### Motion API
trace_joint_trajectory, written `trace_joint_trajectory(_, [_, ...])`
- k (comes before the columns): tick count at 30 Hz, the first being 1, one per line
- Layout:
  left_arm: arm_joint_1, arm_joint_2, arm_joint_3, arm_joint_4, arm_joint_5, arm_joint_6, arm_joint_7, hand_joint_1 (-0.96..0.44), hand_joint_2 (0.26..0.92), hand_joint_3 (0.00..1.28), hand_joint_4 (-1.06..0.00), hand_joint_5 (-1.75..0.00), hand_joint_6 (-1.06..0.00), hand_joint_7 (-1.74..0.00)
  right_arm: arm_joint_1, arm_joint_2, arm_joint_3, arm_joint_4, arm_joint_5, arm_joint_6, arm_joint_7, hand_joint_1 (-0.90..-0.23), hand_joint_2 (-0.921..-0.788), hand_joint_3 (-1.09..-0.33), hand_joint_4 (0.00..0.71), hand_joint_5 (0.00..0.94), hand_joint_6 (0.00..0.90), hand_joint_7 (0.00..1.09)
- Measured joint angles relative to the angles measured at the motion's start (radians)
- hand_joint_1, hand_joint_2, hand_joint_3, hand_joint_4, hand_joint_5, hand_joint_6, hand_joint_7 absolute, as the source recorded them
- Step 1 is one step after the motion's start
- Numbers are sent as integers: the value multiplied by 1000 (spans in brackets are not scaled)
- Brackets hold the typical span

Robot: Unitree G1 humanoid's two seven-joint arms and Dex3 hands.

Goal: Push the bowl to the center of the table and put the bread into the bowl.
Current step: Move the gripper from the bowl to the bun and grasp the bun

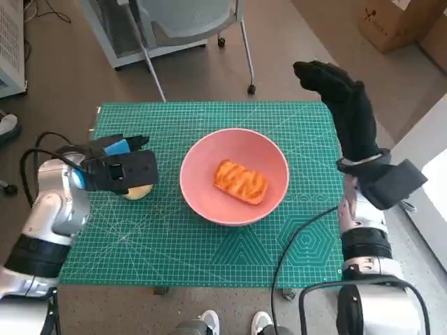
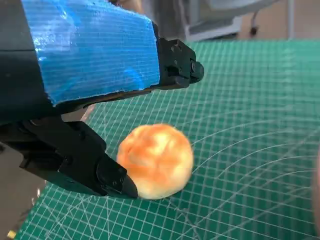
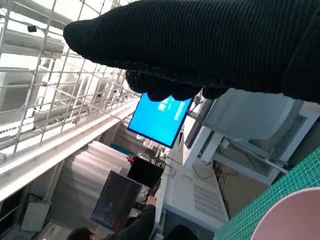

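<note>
Bowl (image 1: 234,176), two breads (image 1: 240,181) (image 2: 156,161)

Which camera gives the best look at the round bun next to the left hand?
The left wrist view: the bun fills mid-frame, whole, on the mat beside the left hand. The head view shows only a sliver under that hand. The right wrist view misses it.

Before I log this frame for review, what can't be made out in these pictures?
- Head view: the round bun is mostly hidden under the left robot hand.
- Left wrist view: whether that hand's fingers touch the bun is unclear.
- Right wrist view: the glove hides the right robot hand's fingers; the pink bowl is cut off by the edge.
- Right wrist view: the person is too dark to read.
</note>
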Motion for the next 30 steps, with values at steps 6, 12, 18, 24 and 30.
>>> trace_joint_trajectory(6, [-24, -30, -31, 99, 10, -3, 19, 49, 740, 5, -19, -8, -182, -3, 8, 0, -1, -12, 17, 5, 10, -596, -921, -625, 159, 2, 349, 3])
trace_joint_trajectory(12, [-33, -56, -61, 156, 15, 2, 27, 29, 743, 6, -50, -15, -198, -9, 9, 0, -1, -17, 19, 17, 16, -601, -921, -619, 160, 1, 348, 2])
trace_joint_trajectory(18, [-38, -82, -87, 195, 36, 21, 30, 31, 752, 11, -101, -19, -237, -19, 10, 1, -1, -22, 22, 22, 27, -604, -921, -617, 160, 1, 347, 1])
trace_joint_trajectory(24, [-48, -104, -101, 250, 45, 12, 87, 12, 781, 24, -249, -36, -369, -49, 12, 2, -2, -24, 27, 31, 33, -611, -921, -603, 159, 1, 346, 1])
trace_joint_trajectory(30, [-50, -117, -108, 311, 47, -74, 231, 298, 890, 67, -642, -996, -667, -135, 16, 4, -1, -28, 27, 35, 33, -618, -921, -595, 160, 1, 346, 0])
